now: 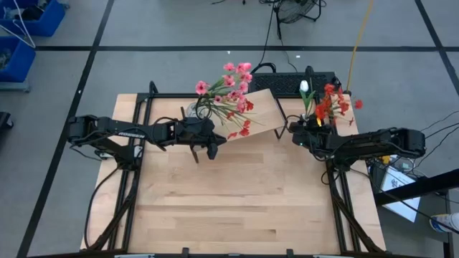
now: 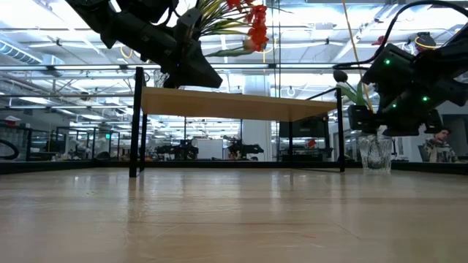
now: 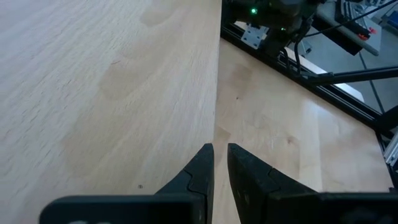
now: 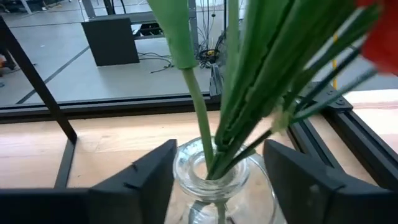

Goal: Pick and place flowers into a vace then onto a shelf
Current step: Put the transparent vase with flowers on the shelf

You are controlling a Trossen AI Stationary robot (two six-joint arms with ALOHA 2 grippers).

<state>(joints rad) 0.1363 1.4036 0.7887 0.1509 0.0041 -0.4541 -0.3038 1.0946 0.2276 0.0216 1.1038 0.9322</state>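
The right gripper [image 4: 214,177], jaws open, straddles the glass vase [image 4: 214,180] of flowers [image 1: 326,104] at the counter's [image 1: 237,201] two o'clock corner, seemingly untouched; the left gripper [image 3: 219,168] hovers closed above the shelf [image 1: 262,115].

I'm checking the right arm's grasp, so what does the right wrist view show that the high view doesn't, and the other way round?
Only the right wrist view shows the clear glass vase's neck, green stems running into it, and the right gripper with a finger either side of the neck. Only the high view shows the shelf, the pink flowers over it, and the left gripper beside it. Both show some of the red flowers in the vase.
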